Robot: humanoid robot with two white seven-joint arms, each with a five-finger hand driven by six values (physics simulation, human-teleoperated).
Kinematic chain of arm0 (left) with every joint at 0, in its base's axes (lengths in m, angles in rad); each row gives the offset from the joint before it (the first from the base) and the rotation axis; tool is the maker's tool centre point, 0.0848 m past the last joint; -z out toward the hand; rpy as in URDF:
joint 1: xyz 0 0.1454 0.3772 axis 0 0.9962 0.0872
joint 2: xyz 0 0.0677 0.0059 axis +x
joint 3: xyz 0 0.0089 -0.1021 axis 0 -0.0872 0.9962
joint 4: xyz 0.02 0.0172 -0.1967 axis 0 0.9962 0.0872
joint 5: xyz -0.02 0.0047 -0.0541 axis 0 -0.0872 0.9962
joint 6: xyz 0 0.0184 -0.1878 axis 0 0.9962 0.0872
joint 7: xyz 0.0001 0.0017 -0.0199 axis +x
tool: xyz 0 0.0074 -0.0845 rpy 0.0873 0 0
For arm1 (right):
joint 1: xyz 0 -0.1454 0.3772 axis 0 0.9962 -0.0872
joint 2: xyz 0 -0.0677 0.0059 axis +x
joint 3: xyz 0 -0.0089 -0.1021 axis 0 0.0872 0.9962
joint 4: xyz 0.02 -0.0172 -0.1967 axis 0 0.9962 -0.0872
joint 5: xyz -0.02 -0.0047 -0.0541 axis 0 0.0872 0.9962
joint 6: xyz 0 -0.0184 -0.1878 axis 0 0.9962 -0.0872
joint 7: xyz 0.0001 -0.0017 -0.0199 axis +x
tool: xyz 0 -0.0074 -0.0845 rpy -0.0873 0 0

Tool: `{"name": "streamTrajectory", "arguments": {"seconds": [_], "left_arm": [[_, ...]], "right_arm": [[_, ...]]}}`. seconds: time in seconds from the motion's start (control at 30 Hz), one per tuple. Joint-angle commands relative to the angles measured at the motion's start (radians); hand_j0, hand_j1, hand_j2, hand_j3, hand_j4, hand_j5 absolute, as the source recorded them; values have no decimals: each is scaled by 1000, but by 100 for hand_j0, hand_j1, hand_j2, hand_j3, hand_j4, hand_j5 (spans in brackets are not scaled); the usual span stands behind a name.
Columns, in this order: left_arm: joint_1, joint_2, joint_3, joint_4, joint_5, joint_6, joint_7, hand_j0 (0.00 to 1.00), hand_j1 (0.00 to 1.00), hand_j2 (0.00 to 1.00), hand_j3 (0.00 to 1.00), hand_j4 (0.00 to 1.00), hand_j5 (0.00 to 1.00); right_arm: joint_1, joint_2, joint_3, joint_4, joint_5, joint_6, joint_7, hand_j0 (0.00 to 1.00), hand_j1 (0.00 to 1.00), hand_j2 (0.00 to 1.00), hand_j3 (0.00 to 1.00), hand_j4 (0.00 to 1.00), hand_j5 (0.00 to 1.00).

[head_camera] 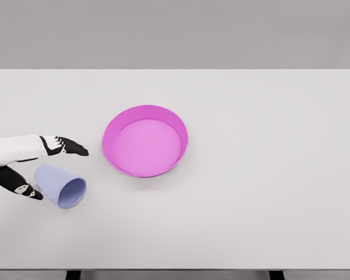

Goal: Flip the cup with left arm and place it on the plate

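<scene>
The left robot hand [32, 169] is spread wide around the lavender cup [59, 185], fingers above, thumb below, nothing gripped yet. The cup lies on its side on the white table [268, 175], mouth facing lower right, well left of the pink plate [145, 140]. The close should land mid-body, square across the wall, so the cup won't roll away before the flip upright.

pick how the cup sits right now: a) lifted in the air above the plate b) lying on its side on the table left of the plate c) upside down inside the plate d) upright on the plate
b, the lavender cup lies tipped over on the white table with its mouth facing lower right, left of the pink plate, between the fingers of the left hand.
</scene>
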Motion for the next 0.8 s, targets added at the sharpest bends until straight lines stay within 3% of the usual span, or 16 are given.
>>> {"name": "streamTrajectory", "arguments": {"seconds": [0.0,0.2,0.3,0.4,0.47,0.77], "left_arm": [[0,11,-1,-6,6,3,0,100,100,100,100,100,100],[-1,5,1,5,-69,3,0,100,100,100,100,100,100],[6,-7,1,40,-164,3,0,100,100,100,100,100,100],[8,-33,4,63,-175,3,6,100,100,100,100,100,100],[25,-46,1,122,-186,3,6,100,100,100,100,100,100],[32,-121,1,116,-190,3,6,100,100,100,100,100,100]], "right_arm": [[0,0,2,-2,0,0,0,100,100,100,100,100,100],[9,0,-6,1,-1,0,0,100,100,100,100,100,100],[9,0,-7,7,-1,0,0,100,100,100,100,100,100],[9,0,-7,6,-1,0,0,100,100,100,100,100,100],[9,0,-7,6,-1,0,0,100,100,100,100,100,100],[9,0,-7,6,-1,0,0,100,100,100,100,100,100]]}}
